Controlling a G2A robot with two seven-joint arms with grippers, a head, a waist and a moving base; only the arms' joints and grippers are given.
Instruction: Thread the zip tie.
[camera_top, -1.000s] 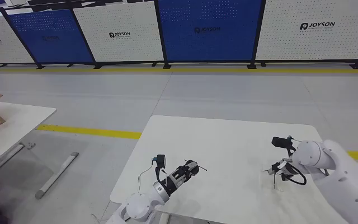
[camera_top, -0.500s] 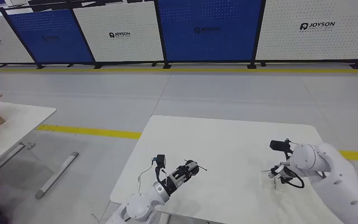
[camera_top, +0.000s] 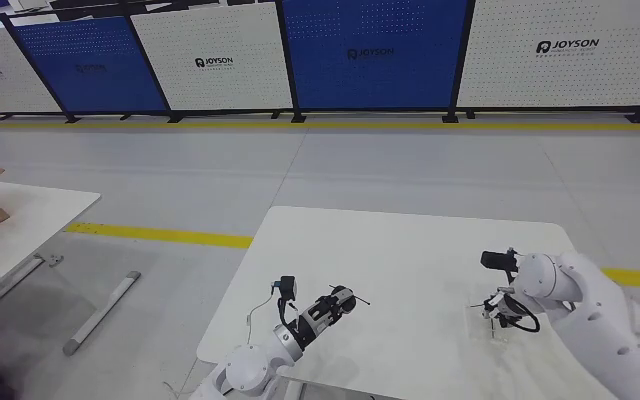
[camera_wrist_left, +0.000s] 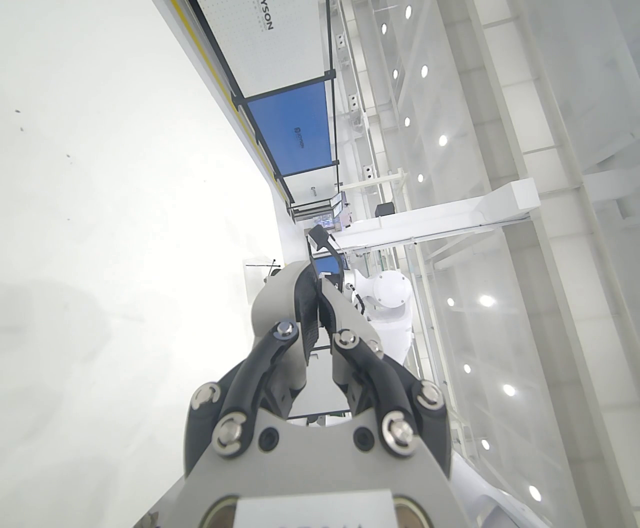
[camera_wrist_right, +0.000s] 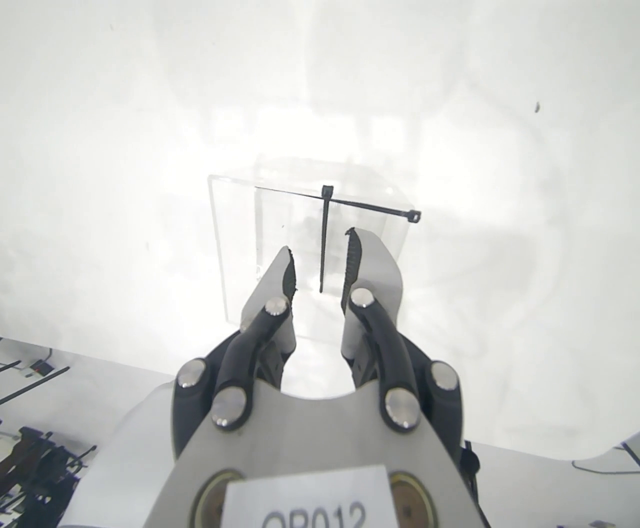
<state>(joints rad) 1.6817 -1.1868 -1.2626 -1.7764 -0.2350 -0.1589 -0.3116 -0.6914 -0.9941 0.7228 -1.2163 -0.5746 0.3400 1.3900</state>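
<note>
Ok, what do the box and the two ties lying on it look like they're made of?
Box: clear rigid plastic, probably acrylic, with a glossy finish; the table shows through its walls. Zip ties: black plastic, likely nylon, with a matte finish; thin straight strips with blocky heads.
</note>
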